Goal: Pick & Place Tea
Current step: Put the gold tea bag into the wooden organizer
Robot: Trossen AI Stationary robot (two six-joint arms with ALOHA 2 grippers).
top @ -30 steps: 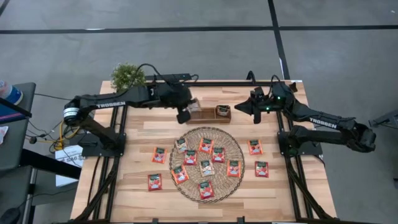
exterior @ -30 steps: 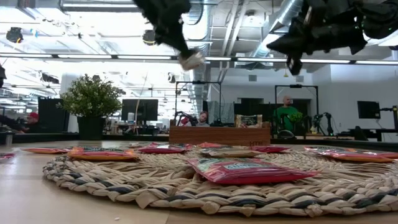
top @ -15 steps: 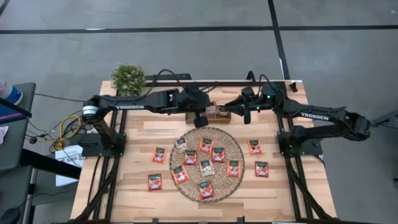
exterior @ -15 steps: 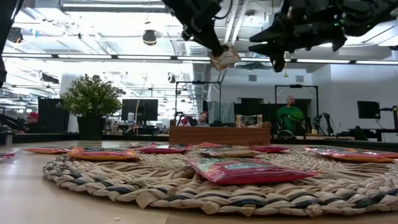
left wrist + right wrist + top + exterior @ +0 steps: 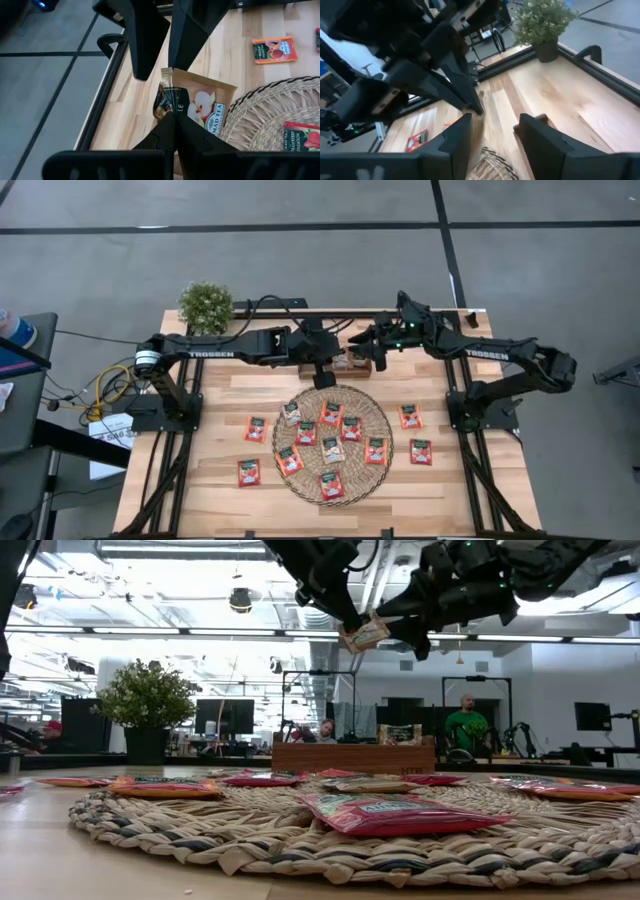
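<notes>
The left pincer (image 5: 325, 372) is clamped shut on a pale beige tea sachet (image 5: 340, 360), held in the air well above the wooden tray (image 5: 330, 367) at the far edge of the tabletop (image 5: 220, 395). From above, the right pincer (image 5: 372, 352) has swung in from the right side over the last second and now sits just beside the left one, over the tray. That looks like a handover, or two arms crowding one drop spot; I cannot tell which. The other sachets (image 5: 331, 414) lie on the round woven mat (image 5: 375, 415) and on the bare wood around it, with at least one standing in the tray, none of them moved.

In the low view the held sachet (image 5: 364, 633) hangs tilted from the left pincer (image 5: 352, 625), and the right pincer (image 5: 405, 618) has closed the gap to it, its fingers parted where they were shut a second ago. Whether they touch the sachet is hard to make out. The tray (image 5: 352, 757) stands well below.

The left wrist view shows the beige sachet (image 5: 210, 102) pinched at one corner, with the right arm's two dark fingers (image 5: 142, 40) standing apart just beyond it.

The right wrist view shows its own fingers (image 5: 457, 140) spread; the sachet itself is not clearly visible there, and the potted plant (image 5: 540, 22) stands at the tabletop's edge.
</notes>
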